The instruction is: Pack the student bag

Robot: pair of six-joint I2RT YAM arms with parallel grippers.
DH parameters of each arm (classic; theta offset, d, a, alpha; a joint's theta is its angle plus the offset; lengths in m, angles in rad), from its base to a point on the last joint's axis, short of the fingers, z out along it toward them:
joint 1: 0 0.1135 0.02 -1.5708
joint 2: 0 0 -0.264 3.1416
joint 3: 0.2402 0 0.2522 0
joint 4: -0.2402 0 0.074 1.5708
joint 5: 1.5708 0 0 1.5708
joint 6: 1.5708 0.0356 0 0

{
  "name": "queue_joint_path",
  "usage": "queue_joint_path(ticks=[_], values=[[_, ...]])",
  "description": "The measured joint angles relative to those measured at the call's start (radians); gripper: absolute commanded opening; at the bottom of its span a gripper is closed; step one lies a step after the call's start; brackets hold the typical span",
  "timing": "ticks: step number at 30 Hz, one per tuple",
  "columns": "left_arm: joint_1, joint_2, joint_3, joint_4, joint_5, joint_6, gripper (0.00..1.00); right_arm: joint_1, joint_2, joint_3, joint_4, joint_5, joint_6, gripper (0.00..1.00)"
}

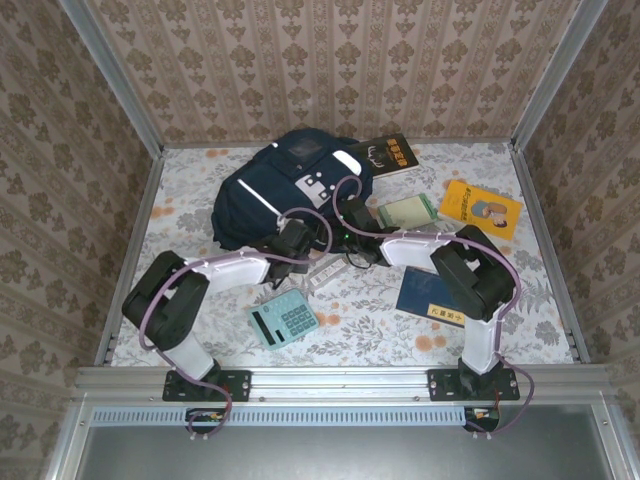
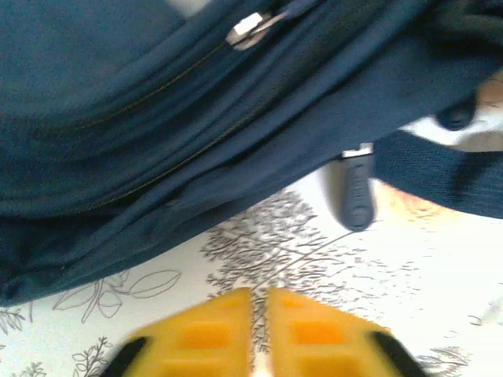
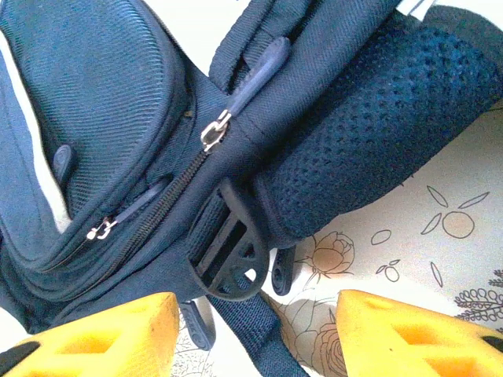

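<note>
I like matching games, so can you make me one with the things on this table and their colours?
Things:
1. student bag
2. calculator
3. book behind the bag
4. book farthest right

Colours:
A. yellow
B. navy blue
C. black
D. pale teal

Pairs: 1-B, 2-D, 3-C, 4-A

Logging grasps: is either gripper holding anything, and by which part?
Nothing held: left gripper nearly closed on air, right gripper open at the student bag.
</note>
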Motion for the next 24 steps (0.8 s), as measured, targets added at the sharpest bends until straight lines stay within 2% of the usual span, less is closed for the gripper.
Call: queue_joint_path(ticks=[4, 10, 17, 24], values=[[0.073, -0.024, -0.085, 0.087, 0.113, -0.023, 0.33, 0.0, 0.029, 0.037, -0.023, 0.0, 0.003, 0.57], [0.071, -0.023, -0.094, 0.163, 0.209, -0.024, 0.37, 0.0, 0.068, 0.077, -0.042, 0.0, -0.001, 0.56], [0.023, 0.014, 0.005, 0.134, 0.176, 0.004, 0.36, 0.0, 0.097, 0.094, -0.042, -0.008, -0.016, 0.46], [0.028, 0.129, 0.103, 0.089, 0.13, 0.02, 0.35, -0.003, 0.097, 0.096, -0.039, -0.013, -0.019, 0.46]])
